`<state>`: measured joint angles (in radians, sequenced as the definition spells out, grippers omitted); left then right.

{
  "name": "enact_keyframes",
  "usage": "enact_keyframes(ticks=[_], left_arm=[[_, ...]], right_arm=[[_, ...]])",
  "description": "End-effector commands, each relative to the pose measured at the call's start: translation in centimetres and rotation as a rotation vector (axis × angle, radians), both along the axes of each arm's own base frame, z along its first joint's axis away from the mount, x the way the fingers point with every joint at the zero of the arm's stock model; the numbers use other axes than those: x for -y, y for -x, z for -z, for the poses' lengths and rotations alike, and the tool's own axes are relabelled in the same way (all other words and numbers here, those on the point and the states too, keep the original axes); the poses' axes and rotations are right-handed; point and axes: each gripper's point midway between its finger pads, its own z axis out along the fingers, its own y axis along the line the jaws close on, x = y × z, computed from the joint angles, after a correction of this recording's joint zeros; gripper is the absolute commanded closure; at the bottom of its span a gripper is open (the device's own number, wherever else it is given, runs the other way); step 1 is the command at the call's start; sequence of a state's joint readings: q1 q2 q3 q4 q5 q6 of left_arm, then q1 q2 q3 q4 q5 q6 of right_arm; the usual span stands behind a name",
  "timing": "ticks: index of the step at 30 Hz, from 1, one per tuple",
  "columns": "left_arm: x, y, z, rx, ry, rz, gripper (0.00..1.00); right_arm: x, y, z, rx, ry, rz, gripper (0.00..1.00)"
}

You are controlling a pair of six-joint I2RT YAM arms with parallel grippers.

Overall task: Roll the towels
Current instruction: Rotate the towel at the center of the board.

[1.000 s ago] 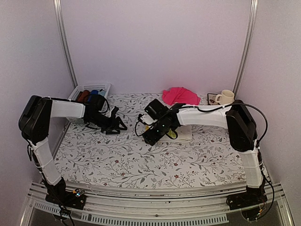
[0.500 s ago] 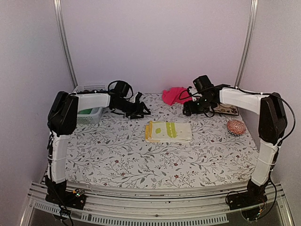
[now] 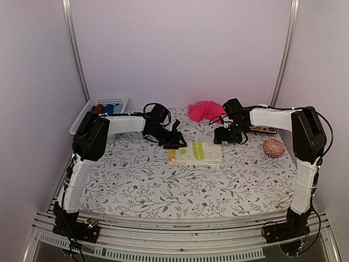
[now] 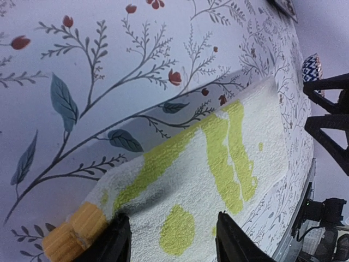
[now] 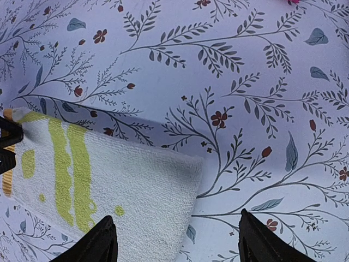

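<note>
The lime-yellow patterned towel (image 3: pixel 196 153) lies folded flat in the middle of the table, its orange edge to the left. It fills the lower part of the left wrist view (image 4: pixel 207 180) and shows in the right wrist view (image 5: pixel 103 185). The hot pink towel (image 3: pixel 206 111) lies crumpled at the back. My left gripper (image 3: pixel 177 142) is open and empty, just above the patterned towel's back left corner. My right gripper (image 3: pixel 228 136) is open and empty, just above its back right corner.
A white basket (image 3: pixel 101 105) with dark red, blue and green cloth rolls stands at the back left. A round red-orange patterned bowl stands at the right. A flat dark-rimmed board (image 3: pixel 265 129) lies at the back right behind the right arm.
The left gripper has moved in toward the patterned towel from the basket side, the right has moved back and to the right from above the towel. The left is lower, and both are closer to its back corners.
</note>
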<state>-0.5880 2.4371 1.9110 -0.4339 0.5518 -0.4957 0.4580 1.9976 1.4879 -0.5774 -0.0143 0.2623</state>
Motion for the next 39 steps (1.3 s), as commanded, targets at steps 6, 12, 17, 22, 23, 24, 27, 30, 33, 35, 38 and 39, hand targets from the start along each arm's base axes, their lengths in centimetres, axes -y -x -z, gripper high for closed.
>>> enact_keyframes(ticks=[6,12,17,22,23,24,27,30,33,35,38,39], left_arm=[[-2.7,0.5,1.5,0.013,-0.126,-0.038,0.46],[-3.2,2.3,1.6,-0.011,-0.141,-0.028,0.46],[-2.9,1.7,-1.3,0.039,-0.103,-0.030,0.44],[-2.6,0.1,-6.5,0.124,-0.042,-0.034,0.42],[-2.5,0.3,-7.1,0.124,-0.032,-0.022,0.42],[-2.3,0.9,-7.5,0.115,-0.018,-0.003,0.42],[-1.8,3.4,-8.1,0.070,0.042,0.073,0.42],[-1.4,6.4,-7.6,0.038,0.063,0.164,0.42],[-1.1,9.3,-6.4,0.002,0.068,0.259,0.41],[-1.2,11.3,-5.1,-0.034,0.068,0.309,0.41],[-1.5,13.1,-3.5,-0.072,0.053,0.352,0.41],[-1.7,13.3,-3.1,-0.079,0.048,0.358,0.41]], right_arm=[[-0.1,0.8,1.0,-0.024,-0.012,0.007,0.24],[-0.6,0.2,1.8,-0.016,-0.025,0.004,0.24],[-1.5,-0.9,1.6,-0.001,-0.055,-0.001,0.23],[-2.0,-2.4,0.4,0.034,-0.053,-0.011,0.18],[-2.2,-2.8,0.1,0.045,-0.054,-0.018,0.17],[-2.4,-3.2,-0.2,0.059,-0.057,-0.024,0.16],[-2.7,-4.8,-0.8,0.106,-0.036,-0.037,0.13],[-2.2,-6.5,-0.8,0.165,0.013,-0.023,0.10],[-1.7,-8.3,-0.3,0.195,0.079,0.005,0.03],[-1.3,-9.4,0.2,0.206,0.129,0.022,0.01],[-0.7,-10.5,1.0,0.211,0.191,0.049,0.00],[-0.5,-10.6,1.2,0.207,0.202,0.058,0.00]])
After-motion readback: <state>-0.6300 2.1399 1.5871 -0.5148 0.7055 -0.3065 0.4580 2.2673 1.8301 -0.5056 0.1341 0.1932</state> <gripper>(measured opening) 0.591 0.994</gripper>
